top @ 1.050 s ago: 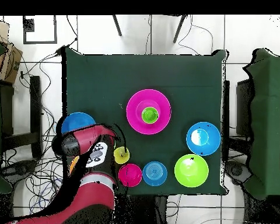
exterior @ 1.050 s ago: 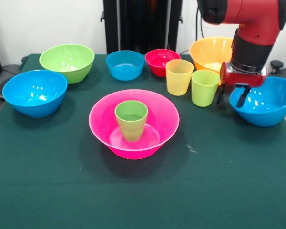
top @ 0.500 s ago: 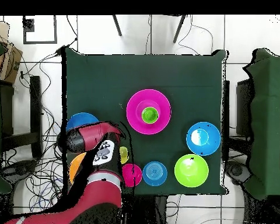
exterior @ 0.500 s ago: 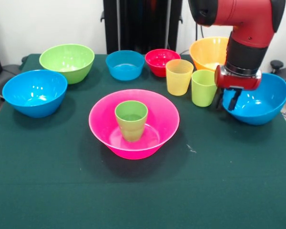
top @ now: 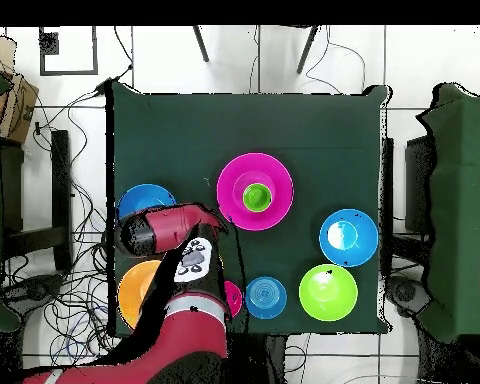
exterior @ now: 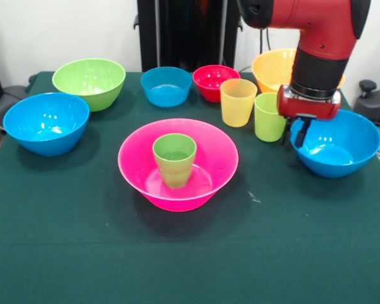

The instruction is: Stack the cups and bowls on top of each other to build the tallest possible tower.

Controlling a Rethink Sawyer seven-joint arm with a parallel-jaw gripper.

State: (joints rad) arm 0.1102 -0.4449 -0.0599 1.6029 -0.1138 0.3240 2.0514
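Tower base: the wide glossy pink plastic bowl (exterior: 177, 163) sits nearest the camera at mid-table, upright, a sensible footing because it is the broadest piece.
First tier: a translucent green plastic cup (exterior: 175, 159) stands upright inside the pink bowl, rim up; judged, the tower is only two pieces high.
Side bowls: a medium blue plastic bowl (exterior: 45, 123) rests well apart at the left edge; a second blue plastic bowl (exterior: 339, 144) rests at the right.
Tool: the red and black gripper (exterior: 297, 133) hangs at the inner rim of the right blue bowl, just beside the lime cup; its dark fingers point down, but whether they clasp the rim or stand released I cannot tell.
Loose cups: a lime green plastic cup (exterior: 268, 116) and a yellow-orange translucent cup (exterior: 238, 102) stand side by side, behind the pink bowl.
Path: judged, these two cups leave open a path in front of them from the right bowl toward the tower.
Far row: a green plastic bowl (exterior: 88, 83), small blue bowl (exterior: 166, 86), small red bowl (exterior: 213, 82) and large orange bowl (exterior: 277, 68), the last partly hidden by the arm (exterior: 320, 44).
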